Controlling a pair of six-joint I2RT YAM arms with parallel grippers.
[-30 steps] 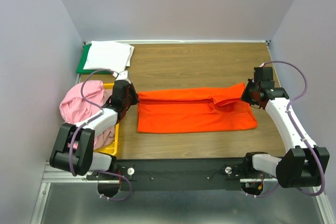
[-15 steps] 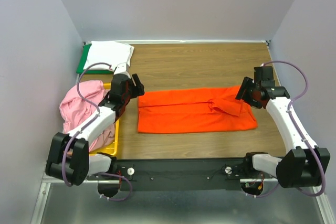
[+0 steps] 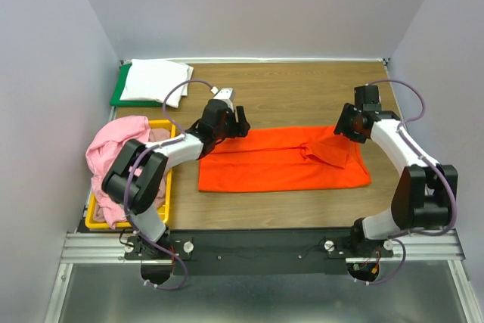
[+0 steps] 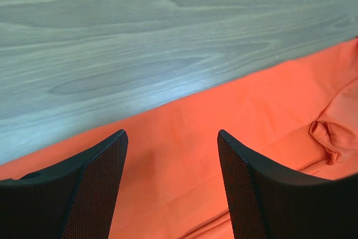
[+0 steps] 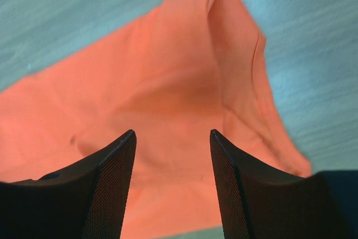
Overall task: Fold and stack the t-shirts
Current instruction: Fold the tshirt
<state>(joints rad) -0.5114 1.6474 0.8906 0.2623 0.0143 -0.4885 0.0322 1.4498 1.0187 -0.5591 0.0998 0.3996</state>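
Note:
The bright orange t-shirt [image 3: 283, 163] lies flat on the wooden table as a long folded band, its sleeve bunched near the right end [image 5: 168, 82]. My left gripper [image 3: 239, 122] hovers open over the shirt's far edge at the left end [image 4: 170, 135], with nothing between its fingers. At the shirt's right end my right gripper [image 3: 343, 128] also stands open above the cloth [image 5: 172, 134]. A folded white t-shirt [image 3: 155, 81] rests at the back left. A light pink t-shirt [image 3: 113, 149] is heaped at the left, with a mauve-pink one [image 3: 157, 137] beside it.
The white shirt lies on a folded green t-shirt in the back left corner. A yellow plastic bin [image 3: 167, 187] at the left edge holds the pink heap. Walls close in the table on three sides.
Both grippers opened and let go of the orange shirt's ends. The left gripper then swung right along the shirt's far edge; the right one shifted slightly back and left.

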